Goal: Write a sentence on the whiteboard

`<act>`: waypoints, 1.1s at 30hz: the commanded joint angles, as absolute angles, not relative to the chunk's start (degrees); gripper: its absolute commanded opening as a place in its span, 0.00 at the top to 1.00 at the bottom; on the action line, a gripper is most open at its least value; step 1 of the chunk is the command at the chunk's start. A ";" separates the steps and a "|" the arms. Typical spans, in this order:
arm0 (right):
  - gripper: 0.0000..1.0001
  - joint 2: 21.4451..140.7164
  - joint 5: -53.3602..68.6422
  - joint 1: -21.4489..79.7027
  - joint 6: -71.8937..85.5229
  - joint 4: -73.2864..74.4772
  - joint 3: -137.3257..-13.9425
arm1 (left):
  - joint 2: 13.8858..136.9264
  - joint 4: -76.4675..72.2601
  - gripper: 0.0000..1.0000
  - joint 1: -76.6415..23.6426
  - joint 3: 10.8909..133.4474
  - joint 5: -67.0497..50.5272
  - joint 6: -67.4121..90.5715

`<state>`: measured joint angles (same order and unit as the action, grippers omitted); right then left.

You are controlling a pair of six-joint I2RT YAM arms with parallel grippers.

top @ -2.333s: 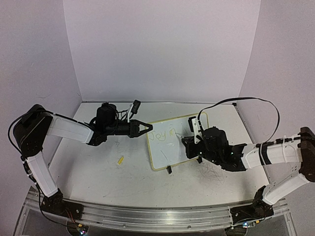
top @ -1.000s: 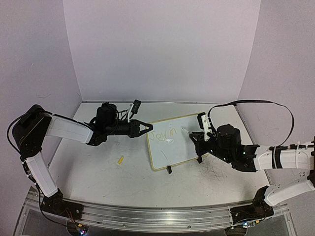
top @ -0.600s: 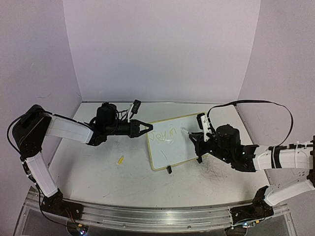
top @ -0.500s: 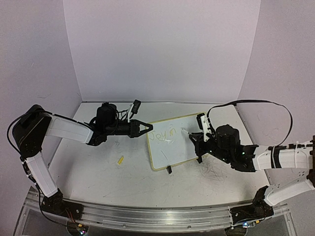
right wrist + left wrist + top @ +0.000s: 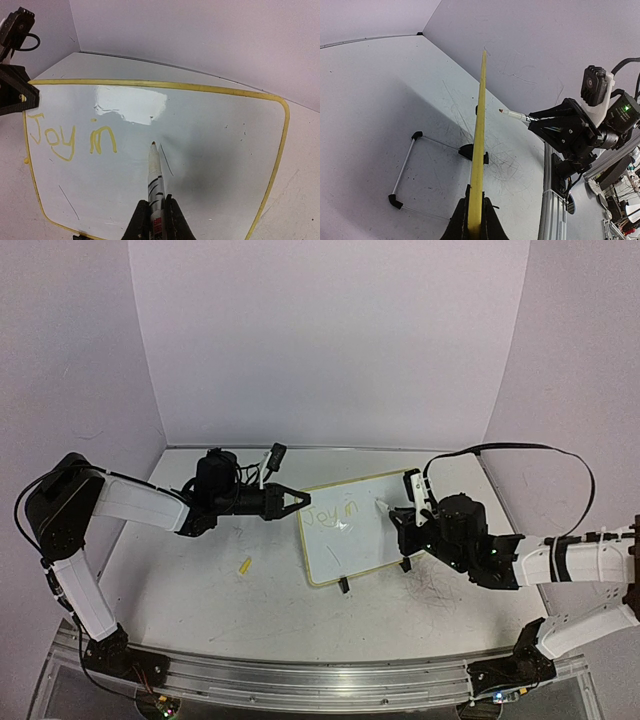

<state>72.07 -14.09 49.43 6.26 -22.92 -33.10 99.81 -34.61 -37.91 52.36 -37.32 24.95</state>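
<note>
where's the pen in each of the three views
Top external: the pen is right of centre, its tip over the right half of the whiteboard.
Left wrist: the pen is right of centre, pointing left toward the board seen edge-on.
Right wrist: the pen rises from bottom centre, tip near mid-board.
Shared landmark: the whiteboard's yellow rim.

Bright even light, with glare on the whiteboard (image 5: 215, 135).
</note>
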 commanded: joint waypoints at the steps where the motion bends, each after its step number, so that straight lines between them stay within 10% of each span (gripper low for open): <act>1: 1.00 73.31 -15.54 49.42 5.92 -23.82 -35.52 | 99.72 -31.20 1.00 -37.11 52.49 -32.06 22.97; 33: 1.00 80.07 -16.65 49.46 7.30 -23.43 -40.41 | 99.91 -31.04 1.00 -37.09 52.37 -32.16 22.00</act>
